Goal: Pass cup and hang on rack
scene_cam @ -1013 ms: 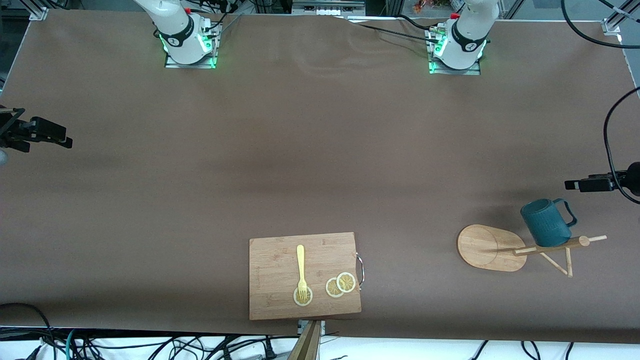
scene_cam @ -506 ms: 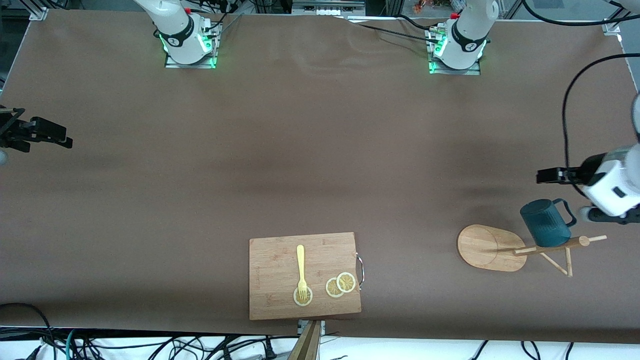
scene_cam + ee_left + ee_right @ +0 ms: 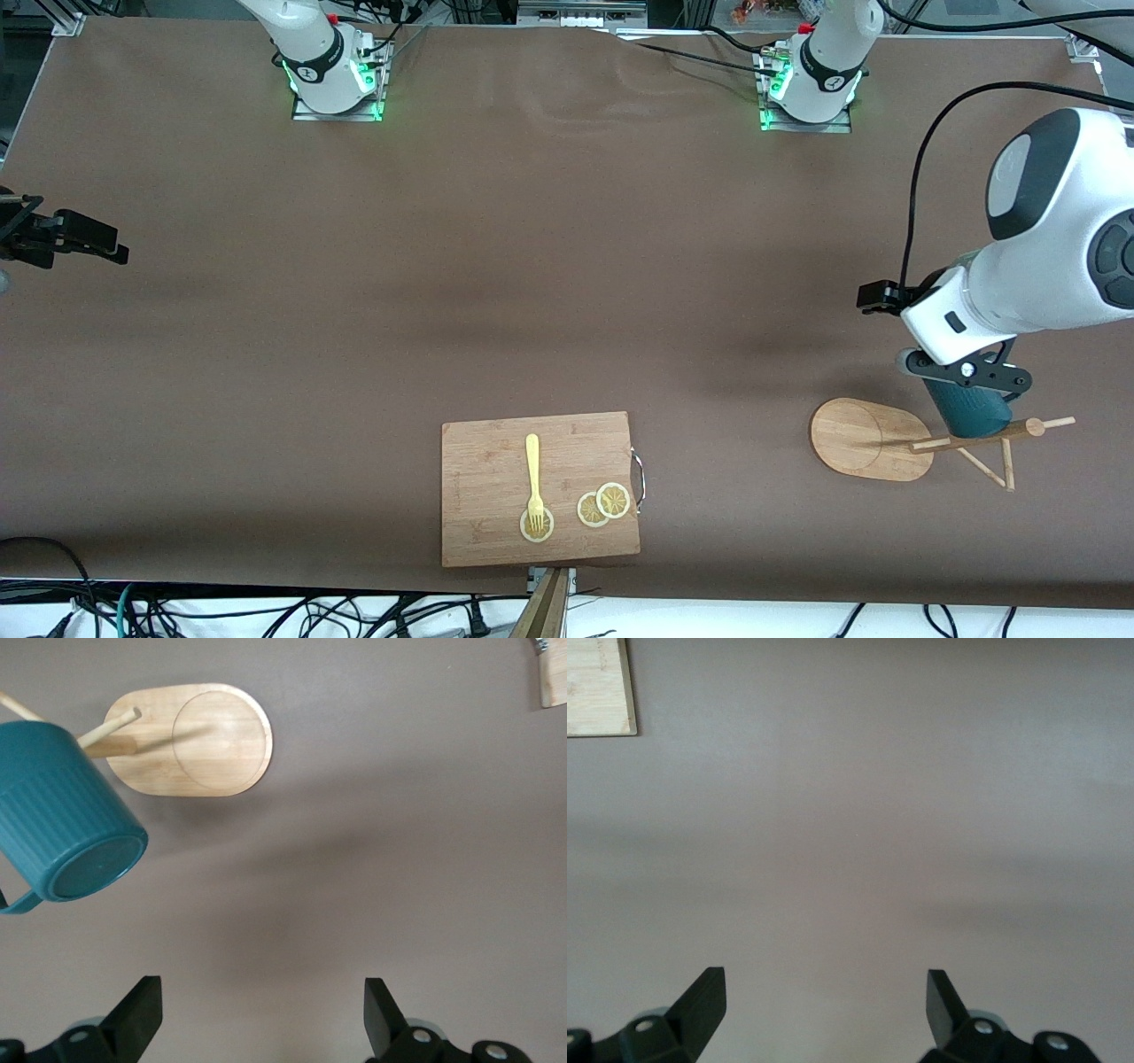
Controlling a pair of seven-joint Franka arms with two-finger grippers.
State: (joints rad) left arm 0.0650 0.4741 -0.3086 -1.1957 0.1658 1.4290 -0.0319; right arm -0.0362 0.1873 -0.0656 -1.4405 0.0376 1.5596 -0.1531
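Ribbed dark teal cup (image 3: 66, 811) w/ loop handle hangs on the light wooden rack (image 3: 873, 439), oval base & thin pegs, at the left arm's end of the brown surface (image 3: 532, 266). Left tool (image 3: 257, 1019) is over the surface beside the cup, fingers wide, holding nothing. Right tool (image 3: 824, 1014) waits over bare surface at the right arm's end, fingers wide, empty; wooden cutting board (image 3: 539, 487) w/ yellow fork (image 3: 533, 478) & lemon slices (image 3: 604, 505) lies nearest the front camera.

Cup (image 3: 970, 416) top hidden under left arm's wrist in front view; handle cut by frame edge in left wrist view. Left pincer (image 3: 257, 1014) fingers wide apart (only tips inside frame). Right pincer (image 3: 75, 237) half cut off at front view's edge. Rack (image 3: 873, 439) peg contact with cup hidden.
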